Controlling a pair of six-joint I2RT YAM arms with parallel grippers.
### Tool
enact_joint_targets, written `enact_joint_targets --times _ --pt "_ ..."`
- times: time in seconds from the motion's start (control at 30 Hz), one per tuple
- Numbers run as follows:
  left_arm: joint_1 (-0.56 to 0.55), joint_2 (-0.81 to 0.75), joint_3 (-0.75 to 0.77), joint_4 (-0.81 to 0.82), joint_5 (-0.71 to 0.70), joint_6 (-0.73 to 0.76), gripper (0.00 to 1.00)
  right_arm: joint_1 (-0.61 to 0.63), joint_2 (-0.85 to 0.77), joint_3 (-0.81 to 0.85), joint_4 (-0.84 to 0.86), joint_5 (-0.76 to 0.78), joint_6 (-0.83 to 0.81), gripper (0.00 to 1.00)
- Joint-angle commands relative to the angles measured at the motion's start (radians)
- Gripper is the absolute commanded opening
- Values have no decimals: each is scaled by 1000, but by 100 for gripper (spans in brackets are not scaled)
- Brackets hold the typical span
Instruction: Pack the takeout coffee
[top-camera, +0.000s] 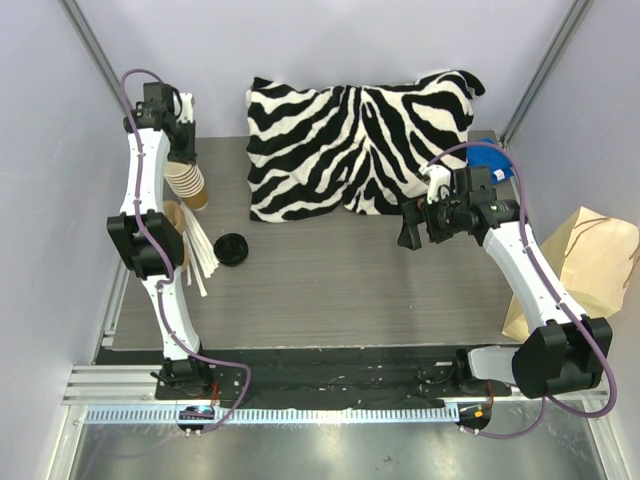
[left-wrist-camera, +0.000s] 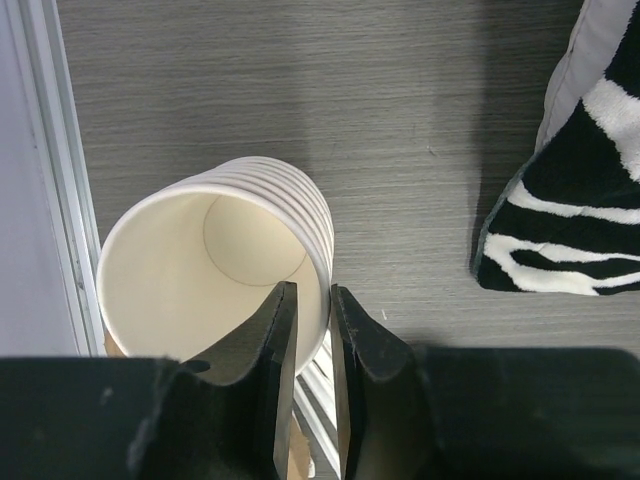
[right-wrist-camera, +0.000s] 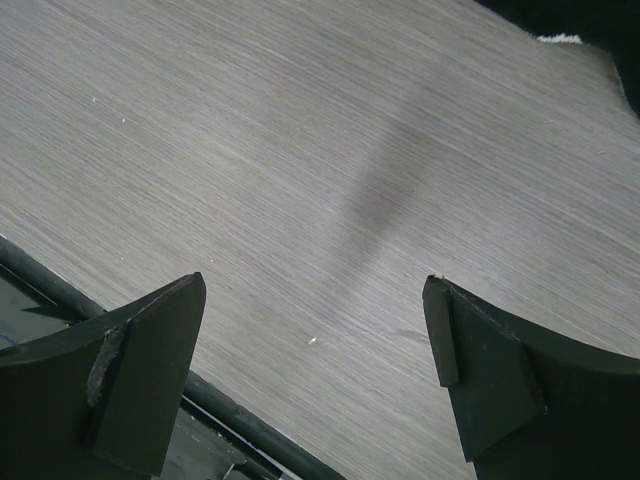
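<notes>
No lidded kraft cup shows in any view; the takeout coffee is hidden or out of view. A stack of unlidded brown cups (top-camera: 190, 185) with white rims stands at the far left, tilted. In the left wrist view the top cup's (left-wrist-camera: 215, 270) white inside faces the camera. My left gripper (top-camera: 184, 160) (left-wrist-camera: 312, 292) is shut on that cup's rim, one finger inside and one outside. A loose black lid (top-camera: 232, 248) lies on the table in front of the stack. My right gripper (top-camera: 410, 228) (right-wrist-camera: 315, 290) is open and empty above bare table. The paper bag (top-camera: 590, 268) lies at the right edge.
A zebra-print pillow (top-camera: 355, 140) fills the back middle; its corner shows in the left wrist view (left-wrist-camera: 580, 190). White sticks (top-camera: 202, 258) and a brown paper piece (top-camera: 176, 225) lie by the left arm. A blue object (top-camera: 497, 160) sits behind the right gripper. The table's front rail (right-wrist-camera: 120, 320) runs below the right gripper.
</notes>
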Motion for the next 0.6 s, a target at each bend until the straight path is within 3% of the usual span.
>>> enact_joint_targets --times 0.0,0.13,0.33,0.57 --pt "5 -7 3 25 -9 4 23 -8 -19 -3 39 -3 2 100" --pt "3 -6 3 19 -12 8 21 -6 -13 6 39 -6 8 100" --pt "5 -18 19 21 -19 13 0 -8 -13 9 41 -7 10 100" --pt "0 -65 33 19 -73 60 0 -11 -18 9 46 -13 15 100"
